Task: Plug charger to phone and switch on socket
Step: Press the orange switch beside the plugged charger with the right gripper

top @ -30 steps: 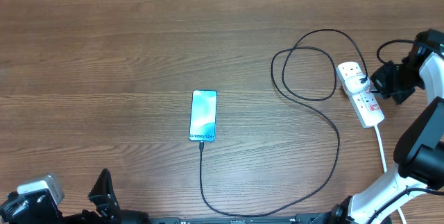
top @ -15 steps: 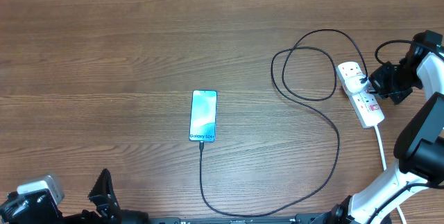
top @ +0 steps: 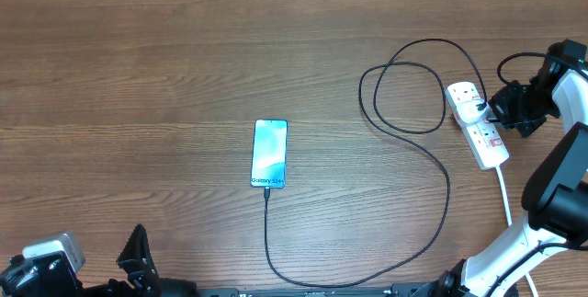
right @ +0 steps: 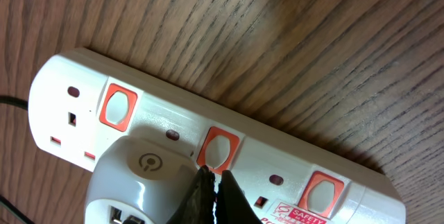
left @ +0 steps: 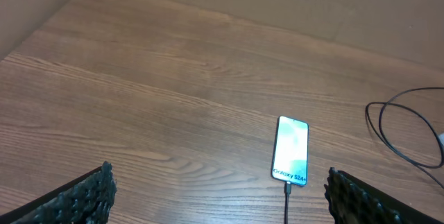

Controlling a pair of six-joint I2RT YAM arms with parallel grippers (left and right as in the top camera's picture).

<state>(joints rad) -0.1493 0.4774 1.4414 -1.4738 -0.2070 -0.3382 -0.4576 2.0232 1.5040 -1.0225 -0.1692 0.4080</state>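
Honestly, right tool (right: 211,179), fingers pinched together, has its tip on the socket's (right: 291,156) switch (right: 220,146) just beside the adapter (right: 135,175), so a skewed push could slip off and knock that adapter loose.

Overhead top-down; right wrist close above socket (right: 277,158)

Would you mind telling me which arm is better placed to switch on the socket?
Right. The right gripper, shut, has its tips at a red switch on the socket; the left gripper hangs open far off, with the phone ahead.
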